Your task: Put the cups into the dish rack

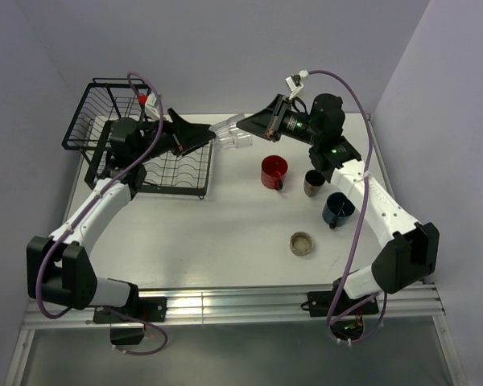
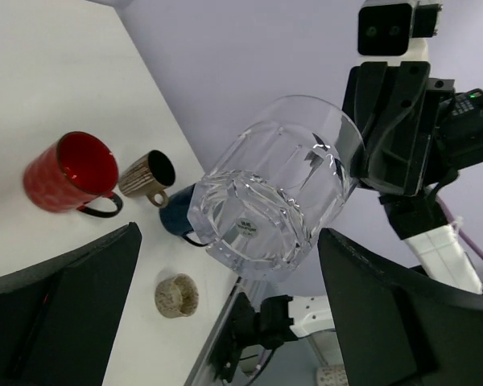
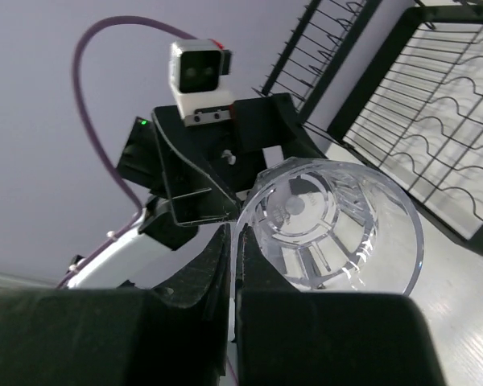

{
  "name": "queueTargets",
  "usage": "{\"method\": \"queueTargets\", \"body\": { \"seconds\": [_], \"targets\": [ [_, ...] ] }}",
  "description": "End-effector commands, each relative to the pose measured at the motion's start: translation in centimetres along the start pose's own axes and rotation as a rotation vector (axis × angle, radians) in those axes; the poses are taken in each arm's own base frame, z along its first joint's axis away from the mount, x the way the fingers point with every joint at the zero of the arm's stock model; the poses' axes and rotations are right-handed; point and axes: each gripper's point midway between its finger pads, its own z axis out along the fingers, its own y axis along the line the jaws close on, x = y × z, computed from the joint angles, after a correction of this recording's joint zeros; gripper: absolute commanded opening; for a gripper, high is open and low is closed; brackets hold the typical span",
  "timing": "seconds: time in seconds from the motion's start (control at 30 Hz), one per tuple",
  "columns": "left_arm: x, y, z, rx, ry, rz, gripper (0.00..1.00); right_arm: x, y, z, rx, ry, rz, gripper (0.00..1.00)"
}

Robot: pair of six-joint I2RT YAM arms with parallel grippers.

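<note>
My right gripper (image 1: 253, 127) (image 3: 235, 257) is shut on the rim of the clear glass (image 1: 233, 135) (image 3: 330, 225) and holds it sideways in the air, right of the dish rack (image 1: 105, 112) (image 3: 435, 137). My left gripper (image 1: 197, 137) (image 2: 229, 310) is open, its fingers on either side of the glass's base (image 2: 278, 189) without touching it. The red mug (image 1: 274, 171) (image 2: 68, 171), tan cup (image 1: 314, 182) (image 2: 147, 177), dark blue mug (image 1: 336, 209) (image 2: 177, 217) and low beige cup (image 1: 302, 243) (image 2: 175, 295) stand on the table.
The rack's flat slotted tray (image 1: 177, 169) lies under my left arm, and its taller basket stands at the far left corner. The four standing cups cluster right of centre. The table's right edge runs close past the blue mug.
</note>
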Motion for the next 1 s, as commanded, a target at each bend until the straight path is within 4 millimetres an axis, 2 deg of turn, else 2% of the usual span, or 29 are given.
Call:
{"method": "queueTargets", "body": {
  "seconds": [0.0,0.13,0.2,0.43,0.7,0.97],
  "targets": [
    [-1.6,-4.6,0.3,0.16,-0.015,0.085,0.99,-0.8,4.0,-0.6,-0.165,-0.01,-0.026,0.0],
    [-1.2,-4.9,0.4,0.198,-0.011,0.075,0.99,-0.8,3.7,-0.7,-0.189,-0.007,-0.003,0.0],
    [-1.3,-5.7,0.3,0.244,-0.019,0.073,0.99,-0.6,3.6,-0.7,-0.209,-0.002,0.011,0.0],
    [0.4,-5.5,0.8,0.282,0.018,0.04,0.99,-0.7,3.7,-0.8,-0.272,-0.009,0.053,0.0],
    [1.1,-5.6,0.9,0.291,0.034,0.033,0.99,-0.6,3.1,-0.7,-0.295,-0.014,0.074,0.0],
    [1.8,-5.8,0.6,0.297,0.05,0.021,0.89,-0.7,2.5,-0.6,-0.296,-0.031,0.079,0.0]
  ]
}}
